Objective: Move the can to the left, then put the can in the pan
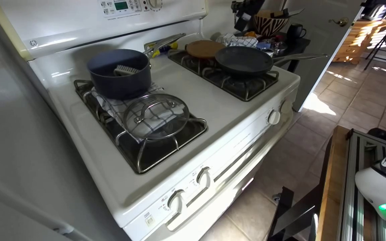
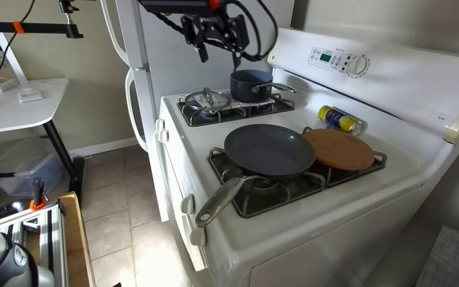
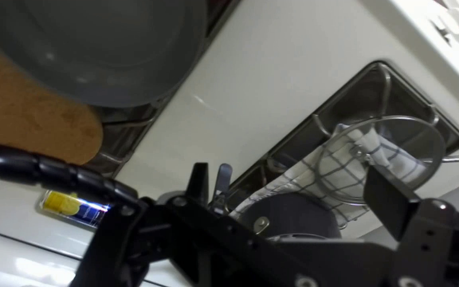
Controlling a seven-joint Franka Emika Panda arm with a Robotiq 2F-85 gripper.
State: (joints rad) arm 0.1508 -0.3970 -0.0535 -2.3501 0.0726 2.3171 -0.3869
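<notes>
The black gripper is hovering above the white stove, its jaws standing wide apart, holding nothing. In an exterior view, the yellow-and-blue metal can is lying on its side, far and right of the shallow round black skillet.

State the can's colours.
The can: yellow and blue, silvery at one end; clearest in an exterior view.
</notes>
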